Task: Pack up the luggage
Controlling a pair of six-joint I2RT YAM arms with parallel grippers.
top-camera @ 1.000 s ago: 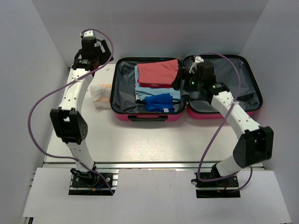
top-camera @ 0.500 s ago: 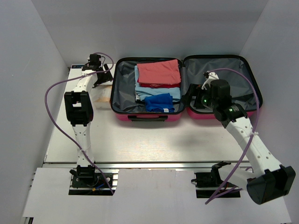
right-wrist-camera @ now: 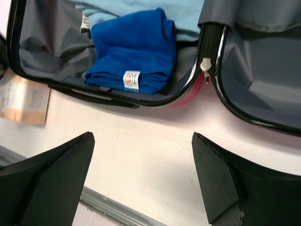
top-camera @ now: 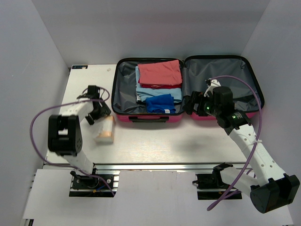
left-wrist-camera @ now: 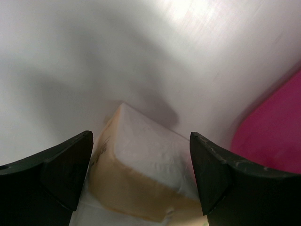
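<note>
Luggage [top-camera: 146, 118] — lying open, folded clothes [top-camera: 160, 84] in one half. Left gripper [left-wrist-camera: 141, 138] — jaws wide, astride a wrapped pack [top-camera: 105, 131] on the table [top-camera: 155, 141]. Right gripper [right-wrist-camera: 142, 137]: jaws wide, empty.

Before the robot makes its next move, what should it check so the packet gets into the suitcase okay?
1. The luggage lies open: ok.
2. Room inside: ok, the right half shows only grey lining; folded clothes and a blue towel sit in the left half.
3. The wrapped packet is between the left gripper's fingers: ok, it lies on the table beside the luggage.
4. Left gripper squeezing the packet: cannot tell.
5. Right gripper free: ok, open and holding nothing.
6. Path clear of the right gripper: cannot tell, it hovers by the luggage's front edge near its middle.
</note>
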